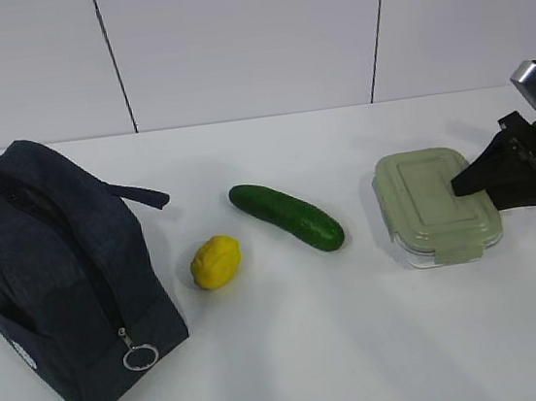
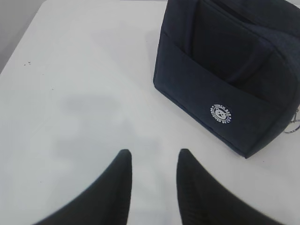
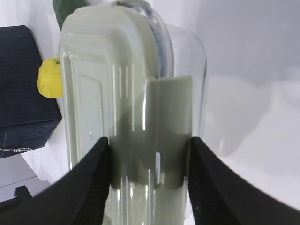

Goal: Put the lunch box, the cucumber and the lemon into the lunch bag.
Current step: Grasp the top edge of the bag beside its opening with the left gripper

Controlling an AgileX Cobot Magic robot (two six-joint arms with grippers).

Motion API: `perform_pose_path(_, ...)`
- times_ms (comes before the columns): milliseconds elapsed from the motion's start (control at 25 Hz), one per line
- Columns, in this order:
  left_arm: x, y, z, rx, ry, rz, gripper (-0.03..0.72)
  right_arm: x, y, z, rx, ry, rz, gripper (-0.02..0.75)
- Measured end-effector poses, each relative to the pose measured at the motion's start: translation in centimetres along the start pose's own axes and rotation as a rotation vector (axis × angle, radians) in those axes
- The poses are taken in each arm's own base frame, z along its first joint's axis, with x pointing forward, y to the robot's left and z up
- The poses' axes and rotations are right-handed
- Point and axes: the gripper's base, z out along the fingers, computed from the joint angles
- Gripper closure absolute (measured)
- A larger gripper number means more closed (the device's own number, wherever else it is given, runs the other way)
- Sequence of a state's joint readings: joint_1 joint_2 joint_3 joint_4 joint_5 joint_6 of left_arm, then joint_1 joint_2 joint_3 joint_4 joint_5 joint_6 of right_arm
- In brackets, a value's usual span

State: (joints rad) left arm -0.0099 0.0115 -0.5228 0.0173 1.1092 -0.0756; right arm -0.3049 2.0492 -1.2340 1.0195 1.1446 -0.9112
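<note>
The lunch box point(image 1: 430, 202), clear glass with a sage-green lid, lies at the right of the table. My right gripper point(image 1: 462, 184) reaches in from the right and is shut on its near end. In the right wrist view its fingers point(image 3: 101, 154) press both sides of the box point(image 3: 117, 79) at the clip tab. The cucumber point(image 1: 286, 217) and the lemon point(image 1: 216, 262) lie in the middle. The navy lunch bag point(image 1: 52, 276) stands at the left with its zipper closed. My left gripper point(image 2: 153, 154) is open and empty over bare table beside the bag point(image 2: 225, 70).
The white table point(image 1: 297, 353) runs back to a pale panelled wall. The bag's ring pull point(image 1: 140, 357) hangs at its front corner. The lemon point(image 3: 49, 78) and the bag point(image 3: 23, 84) show past the box in the right wrist view.
</note>
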Motion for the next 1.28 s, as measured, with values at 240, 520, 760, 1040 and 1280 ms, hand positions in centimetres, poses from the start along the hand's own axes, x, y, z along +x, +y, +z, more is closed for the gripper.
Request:
perform_pose_path(240, 0.0, 0.0, 0.0, 0.0, 0.0, 0.0, 0.449, -0.1, 0.7, -0.5, 0.005, -0.011, 0.003, 0.373)
perform_pose_path(520, 0.0, 0.0, 0.0, 0.0, 0.0, 0.0, 0.449, 0.0, 1.4, -1.2, 0.03, -0.007, -0.006, 0.373)
perform_pose_path(760, 0.0, 0.0, 0.0, 0.0, 0.0, 0.0, 0.449, -0.1, 1.7, -1.5, 0.033, -0.012, -0.012, 0.373)
perform_pose_path(1040, 0.0, 0.0, 0.0, -0.004, 0.0, 0.002, 0.449, -0.1, 1.8, -1.5, 0.027, -0.014, 0.037, 0.373)
perform_pose_path(1280, -0.3, 0.0, -0.3, -0.002, 0.015, -0.142, 0.438, 0.0, 1.7, -1.5, 0.035, -0.005, 0.037, 0.373)
